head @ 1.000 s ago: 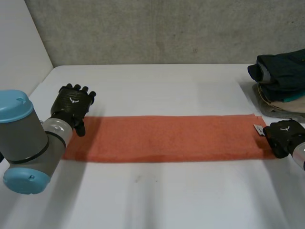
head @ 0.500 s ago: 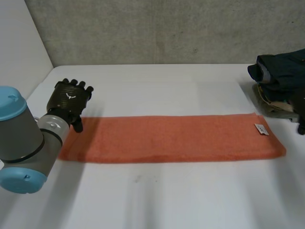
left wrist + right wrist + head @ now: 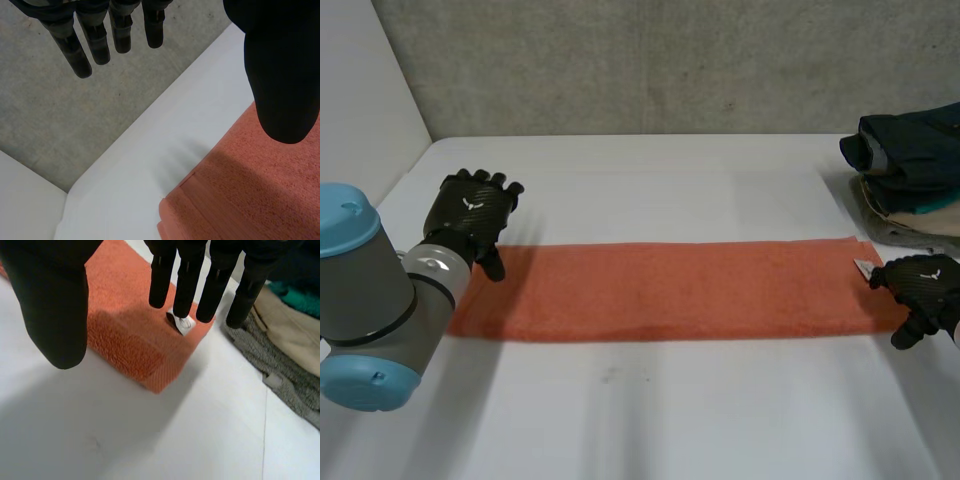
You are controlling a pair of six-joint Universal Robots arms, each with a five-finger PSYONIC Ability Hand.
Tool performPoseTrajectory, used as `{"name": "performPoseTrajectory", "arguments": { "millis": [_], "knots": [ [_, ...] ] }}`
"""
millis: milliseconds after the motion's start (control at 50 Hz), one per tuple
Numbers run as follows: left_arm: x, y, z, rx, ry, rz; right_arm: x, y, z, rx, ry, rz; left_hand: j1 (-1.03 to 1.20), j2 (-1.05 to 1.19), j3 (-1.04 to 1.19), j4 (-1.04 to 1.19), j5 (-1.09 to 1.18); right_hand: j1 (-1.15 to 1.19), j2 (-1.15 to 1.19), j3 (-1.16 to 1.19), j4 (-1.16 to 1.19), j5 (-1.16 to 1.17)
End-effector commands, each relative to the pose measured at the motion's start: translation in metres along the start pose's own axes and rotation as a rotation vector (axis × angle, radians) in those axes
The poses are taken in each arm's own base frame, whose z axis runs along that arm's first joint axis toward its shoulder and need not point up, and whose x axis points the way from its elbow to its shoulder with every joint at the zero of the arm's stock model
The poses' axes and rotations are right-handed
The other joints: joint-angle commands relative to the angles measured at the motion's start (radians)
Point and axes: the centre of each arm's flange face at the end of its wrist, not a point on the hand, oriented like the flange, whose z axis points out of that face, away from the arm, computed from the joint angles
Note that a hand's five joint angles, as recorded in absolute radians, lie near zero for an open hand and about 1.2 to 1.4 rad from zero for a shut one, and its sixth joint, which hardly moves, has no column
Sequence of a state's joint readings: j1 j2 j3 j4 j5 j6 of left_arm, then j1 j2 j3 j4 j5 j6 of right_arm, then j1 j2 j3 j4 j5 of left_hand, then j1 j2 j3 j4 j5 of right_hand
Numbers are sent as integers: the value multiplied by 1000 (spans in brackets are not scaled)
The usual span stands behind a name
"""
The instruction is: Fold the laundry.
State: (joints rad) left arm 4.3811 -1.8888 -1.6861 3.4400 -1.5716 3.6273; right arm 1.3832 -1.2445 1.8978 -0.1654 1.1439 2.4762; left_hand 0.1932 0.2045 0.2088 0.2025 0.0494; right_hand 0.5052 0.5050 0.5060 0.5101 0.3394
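You are working with an orange terry towel (image 3: 670,290), folded into a long narrow strip and lying flat across the white table (image 3: 650,410) between your two hands. Its long edges are running straight. The end under the right hand is showing stacked layers at the corner.

Left hand (image 3: 472,212): hovering at the far corner of the towel's end on its side. The fingers (image 3: 82,52) are straight and spread away from the thumb (image 3: 282,75), gripping nothing. The thumb is hanging over the cloth. The fingers are reaching past the cloth's edge over bare table toward the grey concrete wall (image 3: 670,60). Open table is lying ahead of this hand and on its outer side, up to the table's corner.

Right hand (image 3: 918,285): sitting over the towel's other end, fingers straight, thumb held wide apart, nothing clamped. You cannot tell whether the fingertips are touching the cloth. Bare table is running wide on the thumb's side.

Obstacle: a pile of folded clothes (image 3: 910,165) is sitting just off the right hand's little-finger side, with dark navy on top, teal and beige beneath, and grey cloth at the bottom. The grey edge is lying near the towel's corner but apart from it, with a strip of table between.

Label: a small white tag (image 3: 184,324) is sticking up from the towel right at the right hand's fingertips. Any print on it is too small to read.
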Motion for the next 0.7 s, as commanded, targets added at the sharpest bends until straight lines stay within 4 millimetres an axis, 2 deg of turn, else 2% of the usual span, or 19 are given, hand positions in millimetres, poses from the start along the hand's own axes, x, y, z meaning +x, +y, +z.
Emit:
{"name": "performPoseTrajectory", "arguments": {
  "millis": [20, 200, 440, 560, 600, 700],
  "knots": [
    [0, 1, 0, -2, 0, -9, 3, 8, 8, -9, 0, 8, -19, -30, -34, -28, -49, 138, 138, 137, 133, 129],
    [0, 0, 0, -1, 2, -9, 4, 13, 14, -3, 7, 6, -19, -30, -34, -28, -49, 290, 290, 289, 285, 281],
    [0, 0, 0, -1, 2, -10, 4, 17, 21, 6, 10, 0, -19, -30, -34, -28, -49, 337, 337, 336, 332, 328],
    [0, 1, 0, -2, 2, -10, 7, 15, 24, 22, 23, -11, -19, -30, -34, -28, -49, 604, 604, 603, 599, 595],
    [0, 0, 0, -1, 2, -10, 8, 15, 25, 30, 31, -16, -19, -30, -34, -28, -49, 889, 889, 888, 884, 880],
    [0, 0, 0, -1, 2, -10, 13, 16, 28, 26, 61, -18, -19, -30, -34, -28, -49, 891, 891, 890, 886, 882]
  ]
}}
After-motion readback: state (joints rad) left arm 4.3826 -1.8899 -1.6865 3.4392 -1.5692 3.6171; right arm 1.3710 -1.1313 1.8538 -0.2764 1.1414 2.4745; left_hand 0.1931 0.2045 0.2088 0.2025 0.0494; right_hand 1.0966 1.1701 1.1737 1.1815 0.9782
